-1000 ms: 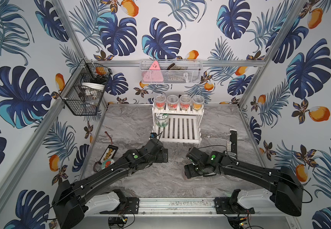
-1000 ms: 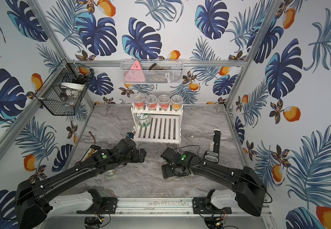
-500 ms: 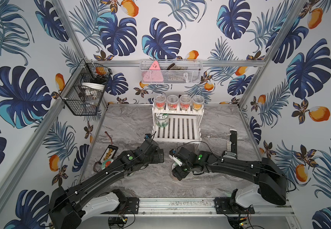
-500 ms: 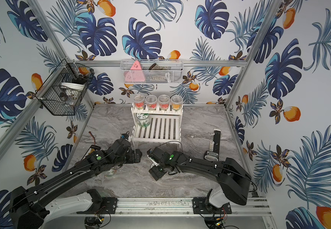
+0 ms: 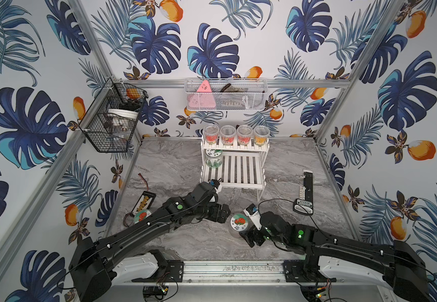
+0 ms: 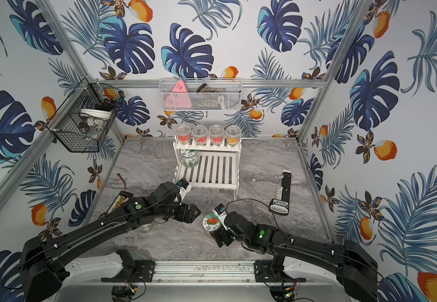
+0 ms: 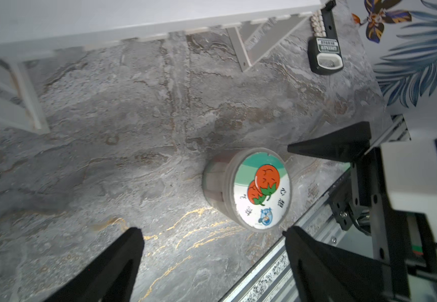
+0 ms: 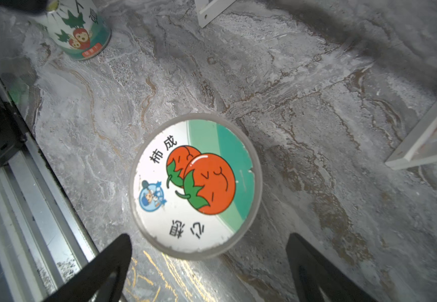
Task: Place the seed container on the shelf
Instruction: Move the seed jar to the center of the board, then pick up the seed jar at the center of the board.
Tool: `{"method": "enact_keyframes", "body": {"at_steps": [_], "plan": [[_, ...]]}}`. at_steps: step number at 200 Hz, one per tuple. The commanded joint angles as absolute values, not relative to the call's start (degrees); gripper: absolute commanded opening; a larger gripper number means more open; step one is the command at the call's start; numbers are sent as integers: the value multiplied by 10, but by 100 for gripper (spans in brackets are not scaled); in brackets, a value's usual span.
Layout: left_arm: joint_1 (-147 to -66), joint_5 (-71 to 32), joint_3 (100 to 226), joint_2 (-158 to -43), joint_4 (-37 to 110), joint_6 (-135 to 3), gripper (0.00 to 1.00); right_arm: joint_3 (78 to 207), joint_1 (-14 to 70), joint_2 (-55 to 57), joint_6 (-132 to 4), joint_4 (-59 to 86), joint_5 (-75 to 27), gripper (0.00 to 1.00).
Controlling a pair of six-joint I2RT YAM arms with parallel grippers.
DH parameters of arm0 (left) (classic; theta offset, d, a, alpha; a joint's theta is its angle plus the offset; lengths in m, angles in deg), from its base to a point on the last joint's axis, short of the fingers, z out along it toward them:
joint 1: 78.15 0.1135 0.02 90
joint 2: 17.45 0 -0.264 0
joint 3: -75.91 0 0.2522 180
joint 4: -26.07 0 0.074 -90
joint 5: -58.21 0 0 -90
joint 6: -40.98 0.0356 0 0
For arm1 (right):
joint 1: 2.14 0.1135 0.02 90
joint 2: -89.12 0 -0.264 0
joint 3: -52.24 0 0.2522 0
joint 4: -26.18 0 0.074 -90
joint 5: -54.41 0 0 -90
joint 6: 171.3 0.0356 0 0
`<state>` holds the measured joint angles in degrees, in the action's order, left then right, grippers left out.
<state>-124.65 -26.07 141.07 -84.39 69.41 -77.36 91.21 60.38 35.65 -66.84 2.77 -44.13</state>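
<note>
The seed container [image 5: 239, 222] [image 6: 211, 222] is a round clear tub with a tomato picture on its lid. It stands upright on the marble table, near the front and between my two arms. My right gripper [image 8: 208, 236] [image 5: 244, 228] is open, its fingertips just short of the tub [image 8: 195, 183] and apart from it. My left gripper [image 7: 211, 232] [image 5: 224, 211] is also open and empty, with the tub [image 7: 259, 188] a little beyond its tips. The shelf [image 5: 241, 167] [image 6: 212, 170], a white slatted two-tier rack, stands at the back centre.
Several cups line the shelf's upper tier, and a green-labelled tub [image 5: 213, 159] sits on the lower one. Another seed tub [image 5: 143, 215] [image 8: 78, 31] stands under my left arm. A black tool [image 5: 305, 193] lies at right. A black wire basket [image 5: 112, 123] and a white mesh basket [image 5: 225, 96] hang on the walls.
My right gripper swung left toward the table's centre, then drew back a little to the right. The seed container now stands free in front of it. My left gripper shifted slightly right.
</note>
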Motion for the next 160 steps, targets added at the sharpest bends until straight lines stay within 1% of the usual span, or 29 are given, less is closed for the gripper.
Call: {"method": "enact_keyframes", "body": {"at_steps": [1,37,84,119,160], "plan": [[-1295,-301,1436,-872,700,-721,94,891,605,384,-612,64,-460,95],[-1353,-355,1470,-939,720,-681,98,831,604,407,-539,103,-439,91],[-1400,-398,1509,-1009,718,-650,99,792,605,406,-555,154,-437,92],[-1414,-435,1522,-1046,718,-656,99,776,605,390,-556,188,-430,90],[-1414,-458,1524,-1070,710,-664,99,768,604,380,-555,204,-431,90]]}}
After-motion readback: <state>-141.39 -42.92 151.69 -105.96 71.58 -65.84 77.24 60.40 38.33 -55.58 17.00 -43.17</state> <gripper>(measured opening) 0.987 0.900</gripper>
